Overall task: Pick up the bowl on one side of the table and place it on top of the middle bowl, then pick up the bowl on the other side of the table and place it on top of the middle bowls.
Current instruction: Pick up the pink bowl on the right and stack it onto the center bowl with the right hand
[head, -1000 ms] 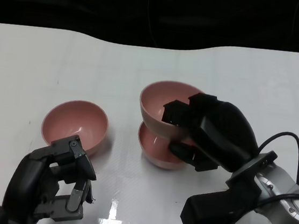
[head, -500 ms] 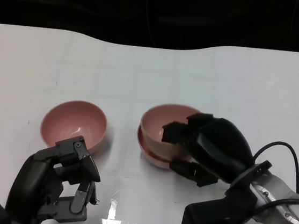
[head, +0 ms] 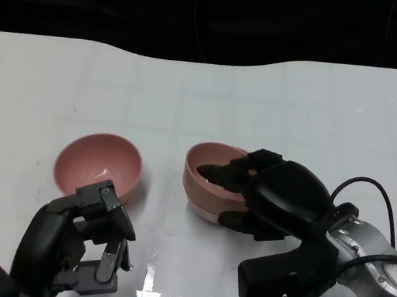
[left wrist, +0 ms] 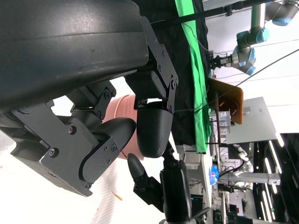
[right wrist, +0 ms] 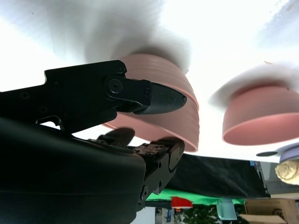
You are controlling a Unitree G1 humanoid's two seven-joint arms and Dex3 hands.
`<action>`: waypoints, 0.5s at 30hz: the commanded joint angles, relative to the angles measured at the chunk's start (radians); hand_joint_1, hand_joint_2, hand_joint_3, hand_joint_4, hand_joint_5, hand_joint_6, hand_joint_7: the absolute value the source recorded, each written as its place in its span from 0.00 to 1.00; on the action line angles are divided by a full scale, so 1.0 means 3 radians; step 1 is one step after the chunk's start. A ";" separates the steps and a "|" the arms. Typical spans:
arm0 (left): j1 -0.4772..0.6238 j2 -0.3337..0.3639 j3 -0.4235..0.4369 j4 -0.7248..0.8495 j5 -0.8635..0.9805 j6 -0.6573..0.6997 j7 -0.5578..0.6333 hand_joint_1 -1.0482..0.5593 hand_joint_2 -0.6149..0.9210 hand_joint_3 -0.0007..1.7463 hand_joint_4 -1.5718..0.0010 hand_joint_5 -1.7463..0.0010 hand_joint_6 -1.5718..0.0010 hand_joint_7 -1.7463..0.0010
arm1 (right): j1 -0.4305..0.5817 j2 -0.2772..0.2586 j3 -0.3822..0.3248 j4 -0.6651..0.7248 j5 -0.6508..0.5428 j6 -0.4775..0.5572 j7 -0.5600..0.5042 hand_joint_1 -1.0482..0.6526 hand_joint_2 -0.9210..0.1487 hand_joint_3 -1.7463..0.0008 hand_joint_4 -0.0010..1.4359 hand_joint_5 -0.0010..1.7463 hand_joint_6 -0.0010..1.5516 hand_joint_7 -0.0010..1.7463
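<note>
The right hand (head: 251,190) covers the near right side of the stacked bowls (head: 206,174), so where the upper bowl's rim meets the lower one there is hidden; only a thin lip of the lower bowl shows at the left. The fingers (head: 214,172) reach over the rim into the upper bowl with another below against the outside wall, letting it go. The side bowl (head: 98,167) sits apart to the left, its near edge cut by the left hand (head: 84,239), whose fingers are curled in with nothing in them. Bare white table (head: 204,99) lies beyond both bowls up to the dark far edge.
</note>
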 commanded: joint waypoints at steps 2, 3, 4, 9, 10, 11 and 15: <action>0.0009 0.0037 0.0027 0.0021 0.0017 -0.0027 0.0028 0.58 0.63 0.83 0.44 0.01 0.48 0.11 | 0.0162 -0.0090 -0.0130 -0.0334 0.0058 0.0105 -0.0011 0.09 0.00 0.74 0.00 0.20 0.12 0.00; 0.0006 0.0039 0.0029 0.0029 0.0016 -0.0035 0.0024 0.58 0.63 0.83 0.45 0.01 0.48 0.11 | 0.0194 -0.0102 -0.0157 -0.0413 0.0062 0.0129 -0.0012 0.08 0.00 0.74 0.00 0.21 0.12 0.00; 0.0004 0.0040 0.0031 0.0035 0.0013 -0.0039 0.0020 0.58 0.63 0.83 0.45 0.01 0.49 0.11 | 0.0228 -0.0116 -0.0188 -0.0493 0.0072 0.0150 0.0000 0.08 0.00 0.74 0.00 0.21 0.12 0.00; 0.0002 0.0043 0.0034 0.0028 0.0015 -0.0016 0.0030 0.58 0.63 0.83 0.45 0.00 0.49 0.10 | 0.0380 -0.0206 -0.0328 -0.0831 0.0154 0.0192 0.0097 0.08 0.00 0.74 0.00 0.20 0.11 0.00; -0.0001 0.0045 0.0036 0.0032 0.0015 -0.0015 0.0030 0.58 0.63 0.83 0.45 0.00 0.49 0.10 | 0.0416 -0.0229 -0.0365 -0.0888 0.0193 0.0167 0.0097 0.08 0.00 0.75 0.00 0.21 0.11 0.00; -0.0009 0.0047 0.0040 0.0047 0.0008 -0.0024 0.0023 0.58 0.63 0.83 0.45 0.00 0.49 0.10 | 0.0465 -0.0255 -0.0410 -0.0954 0.0250 0.0135 0.0100 0.08 0.00 0.75 0.00 0.22 0.12 0.01; -0.0026 0.0051 0.0053 0.0077 0.0001 -0.0036 0.0017 0.58 0.63 0.84 0.45 0.00 0.49 0.10 | 0.0618 -0.0326 -0.0535 -0.1126 0.0416 0.0009 0.0082 0.10 0.00 0.78 0.00 0.26 0.13 0.01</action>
